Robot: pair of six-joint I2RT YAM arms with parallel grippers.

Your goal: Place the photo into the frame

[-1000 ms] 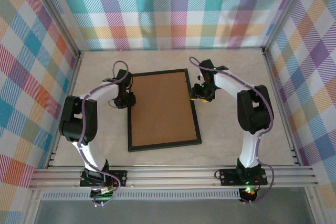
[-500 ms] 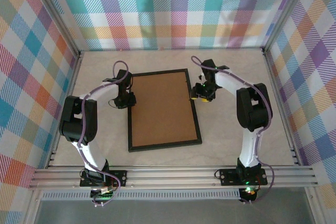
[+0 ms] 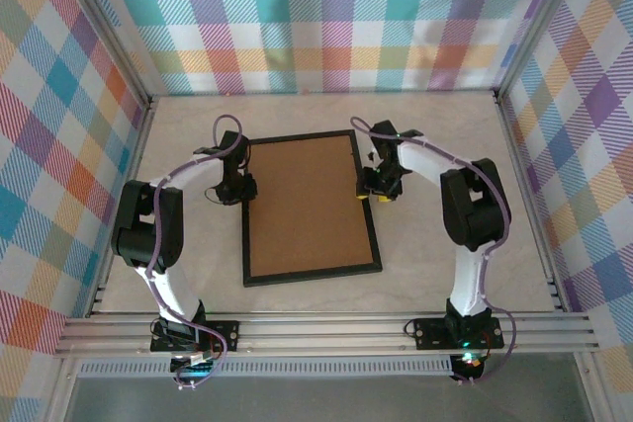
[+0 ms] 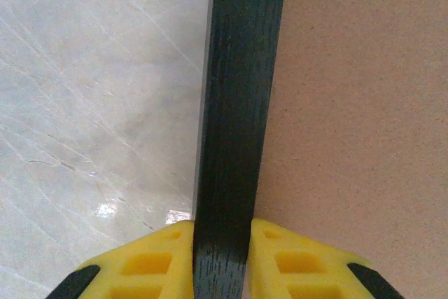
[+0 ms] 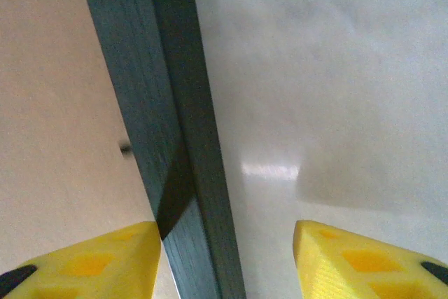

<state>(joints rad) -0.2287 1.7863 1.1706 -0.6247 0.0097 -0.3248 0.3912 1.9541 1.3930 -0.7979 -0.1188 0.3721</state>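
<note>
Might tip and slip if lifted now, with the left pincer (image 4: 222, 236) squeezed on the left bar of the black frame (image 3: 307, 205), back-up in the middle of the desk (image 3: 406, 254), and the right pincer (image 5: 227, 239) half open around the right bar, holding nothing.

**Open gripper straddles the frame's rail**

The right gripper (image 5: 227, 260) stands with its jaws apart, its yellow fingers (image 5: 350, 260) low in the view. Between them the black rail of the frame (image 5: 150, 96) slants from the top left down to the bottom middle. One finger sits over the frame's brown back (image 5: 52, 103), just beside the rail. The other hangs over the pale table (image 5: 329, 68), apart from the rail.
</note>
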